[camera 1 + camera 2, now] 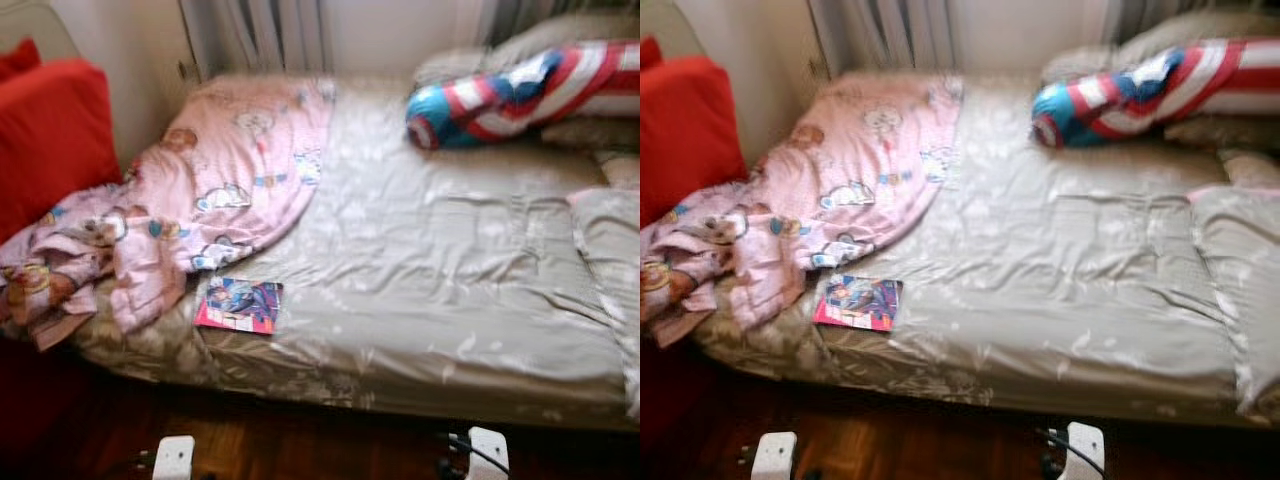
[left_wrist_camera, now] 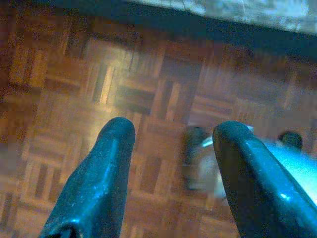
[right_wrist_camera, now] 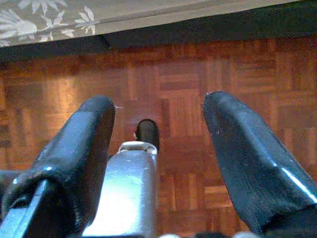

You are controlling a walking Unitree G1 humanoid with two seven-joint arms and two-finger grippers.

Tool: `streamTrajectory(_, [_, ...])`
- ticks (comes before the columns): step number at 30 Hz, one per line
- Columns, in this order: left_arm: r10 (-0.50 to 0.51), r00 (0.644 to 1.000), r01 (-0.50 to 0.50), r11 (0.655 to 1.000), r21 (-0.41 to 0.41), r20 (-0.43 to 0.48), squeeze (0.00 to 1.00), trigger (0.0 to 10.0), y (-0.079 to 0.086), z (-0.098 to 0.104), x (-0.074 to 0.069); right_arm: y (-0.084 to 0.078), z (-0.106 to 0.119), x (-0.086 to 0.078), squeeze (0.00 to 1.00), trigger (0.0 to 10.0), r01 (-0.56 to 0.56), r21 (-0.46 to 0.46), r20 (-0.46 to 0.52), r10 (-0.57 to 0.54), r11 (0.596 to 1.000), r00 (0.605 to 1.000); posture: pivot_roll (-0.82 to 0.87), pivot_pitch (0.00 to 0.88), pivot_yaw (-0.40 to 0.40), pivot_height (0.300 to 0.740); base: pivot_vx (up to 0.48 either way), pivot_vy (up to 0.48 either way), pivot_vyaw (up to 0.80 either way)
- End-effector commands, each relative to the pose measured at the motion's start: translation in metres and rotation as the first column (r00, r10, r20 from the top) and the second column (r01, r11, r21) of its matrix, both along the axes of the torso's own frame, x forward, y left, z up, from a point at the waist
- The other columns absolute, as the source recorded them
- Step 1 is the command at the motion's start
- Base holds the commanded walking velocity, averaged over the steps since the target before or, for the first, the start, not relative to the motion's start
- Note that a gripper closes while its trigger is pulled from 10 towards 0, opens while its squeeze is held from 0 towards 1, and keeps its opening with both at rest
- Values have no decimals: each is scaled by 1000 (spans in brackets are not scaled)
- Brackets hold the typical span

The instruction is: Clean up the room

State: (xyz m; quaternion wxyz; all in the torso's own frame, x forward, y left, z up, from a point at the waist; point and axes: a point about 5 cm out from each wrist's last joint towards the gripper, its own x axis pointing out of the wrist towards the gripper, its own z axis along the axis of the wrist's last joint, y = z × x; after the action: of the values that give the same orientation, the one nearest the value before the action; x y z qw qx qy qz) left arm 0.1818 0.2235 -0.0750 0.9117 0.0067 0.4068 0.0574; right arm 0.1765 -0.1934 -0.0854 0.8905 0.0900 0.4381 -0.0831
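While both arms hang over the parquet floor point(image 3: 188, 74), jaws wide apart and empty, a book point(image 1: 239, 304) lies at the bed's point(image 1: 450, 300) front edge.

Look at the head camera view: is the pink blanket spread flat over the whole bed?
No. The pink blanket is bunched at the left end, leaving most of the bed uncovered.

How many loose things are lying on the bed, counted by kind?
Pink cartoon blanket: 1
Comic book: 1
Red, white and blue cushion: 1
Beige pillows: at least 1, too blurred to count exactly
Total: at least 4 on the bed
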Motion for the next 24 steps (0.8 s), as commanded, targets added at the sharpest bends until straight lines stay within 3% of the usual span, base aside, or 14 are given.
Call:
streamTrajectory(1, [38, 999, -37, 999, 9, -29, 0, 10000, 9, -4, -12, 9, -3, -4, 0, 10000, -18, 23, -24, 18, 1000, 1000, 40, 144, 3, 740, 0, 480, 0])
streamTrajectory(24, [43, 999, -43, 999, 8, -17, 0, 10000, 7, -3, -10, 10, -4, -5, 0, 10000, -22, 25, -31, 23, 999, 999, 45, 140, 1, 740, 0, 480, 0])
